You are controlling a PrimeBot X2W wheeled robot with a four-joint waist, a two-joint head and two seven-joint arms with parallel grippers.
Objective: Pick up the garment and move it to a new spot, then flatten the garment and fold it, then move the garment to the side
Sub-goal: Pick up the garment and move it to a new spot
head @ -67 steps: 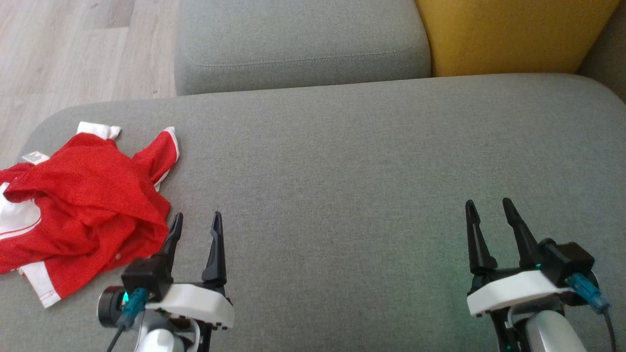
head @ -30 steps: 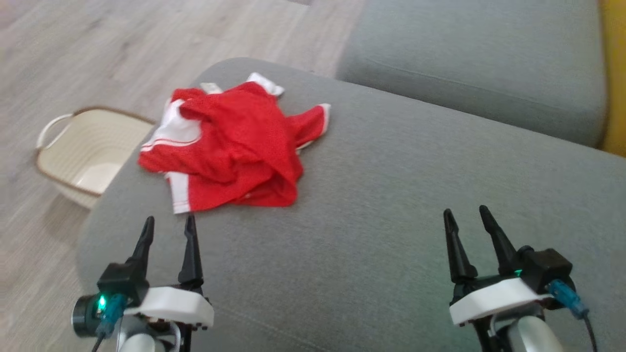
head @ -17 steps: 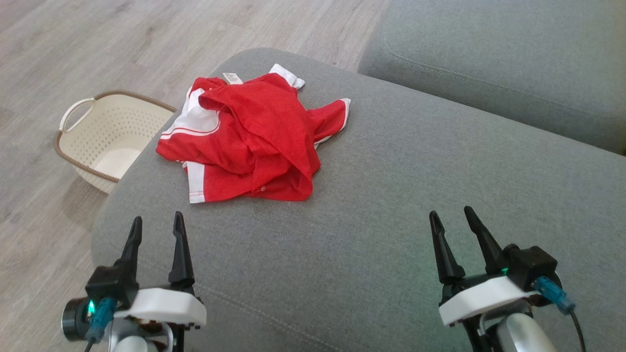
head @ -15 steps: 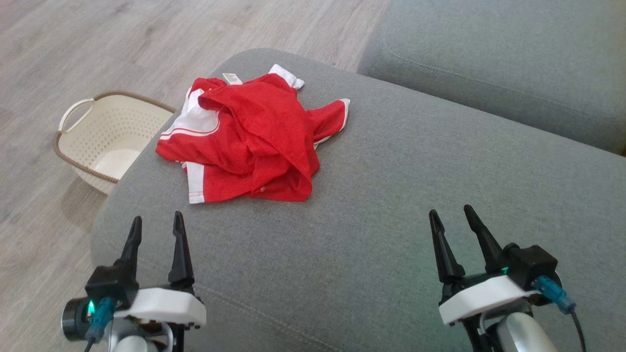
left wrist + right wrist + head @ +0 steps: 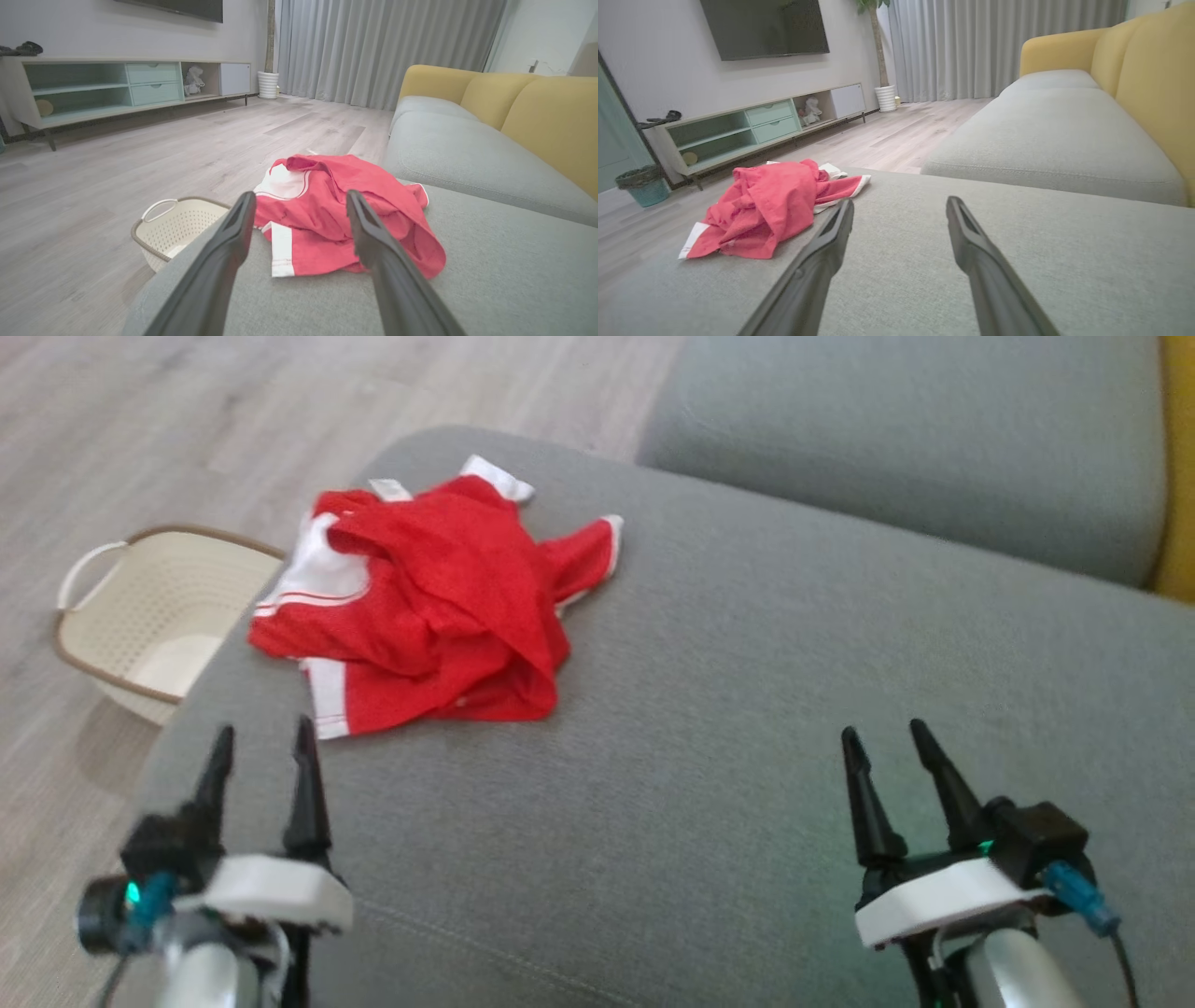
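Observation:
The garment [image 5: 429, 607] is a red shirt with white trim, lying crumpled near the far left corner of the grey sofa cushion [image 5: 747, 709]. It also shows ahead of the fingers in the left wrist view [image 5: 345, 219] and off to the left in the right wrist view [image 5: 770, 210]. My left gripper [image 5: 261, 742] hovers open over the cushion's left edge, a short way in front of the garment and apart from it. At the lower right my right gripper [image 5: 887, 737] is open too, with nothing between its fingers, far from the garment.
A cream perforated laundry basket [image 5: 140, 616] stands on the wooden floor just left of the cushion. A second grey cushion [image 5: 887, 457] lies beyond, with yellow backrests [image 5: 537, 116] to the right. A low TV cabinet [image 5: 752, 130] lines the far wall.
The head camera has swung, so the whole picture shifted left compared with half a second ago. The garment lies as before. Both grippers stay open, and the left one looks blurred by motion.

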